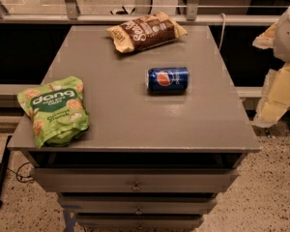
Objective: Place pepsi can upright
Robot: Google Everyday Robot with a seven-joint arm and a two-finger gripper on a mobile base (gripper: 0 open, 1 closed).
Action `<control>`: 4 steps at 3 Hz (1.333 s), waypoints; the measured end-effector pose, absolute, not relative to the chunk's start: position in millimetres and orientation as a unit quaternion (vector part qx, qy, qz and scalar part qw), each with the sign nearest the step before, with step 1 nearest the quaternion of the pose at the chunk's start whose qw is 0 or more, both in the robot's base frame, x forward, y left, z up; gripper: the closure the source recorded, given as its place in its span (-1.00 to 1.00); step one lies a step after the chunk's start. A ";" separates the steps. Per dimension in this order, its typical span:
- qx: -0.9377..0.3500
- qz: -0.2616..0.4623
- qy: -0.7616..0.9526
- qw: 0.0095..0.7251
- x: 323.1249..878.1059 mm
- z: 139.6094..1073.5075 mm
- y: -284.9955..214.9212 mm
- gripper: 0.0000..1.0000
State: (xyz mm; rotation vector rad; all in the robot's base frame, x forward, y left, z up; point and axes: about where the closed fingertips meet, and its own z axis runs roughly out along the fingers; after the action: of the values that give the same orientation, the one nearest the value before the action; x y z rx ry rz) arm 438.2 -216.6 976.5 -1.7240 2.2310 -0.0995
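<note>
The pepsi can [167, 79] is dark blue with the round red-white-blue logo. It lies on its side near the middle of the grey cabinet top [135, 120], its silver top pointing left. My gripper [274, 88] is at the right edge of the camera view, beyond the cabinet's right side and well apart from the can. It shows as white and pale yellow parts, and it holds nothing that I can see.
A green Dang snack bag [54, 110] lies at the front left of the top. A brown snack bag [146, 32] lies at the back. Drawers [135, 180] are below the top. A rail and glass wall [135, 18] run behind it.
</note>
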 end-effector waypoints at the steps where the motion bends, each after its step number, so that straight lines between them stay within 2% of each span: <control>1: -0.603 -0.035 0.781 0.159 438.2 976.5 -216.6 -1.00; 2: -0.607 -0.027 0.776 0.169 450.2 979.2 -212.0 -1.00; 4: -0.627 0.009 0.750 0.210 542.6 972.0 -149.2 -1.00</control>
State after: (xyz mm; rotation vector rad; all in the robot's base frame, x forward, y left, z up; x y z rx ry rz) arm 542.6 -149.2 972.0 -1.7436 2.0854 0.0241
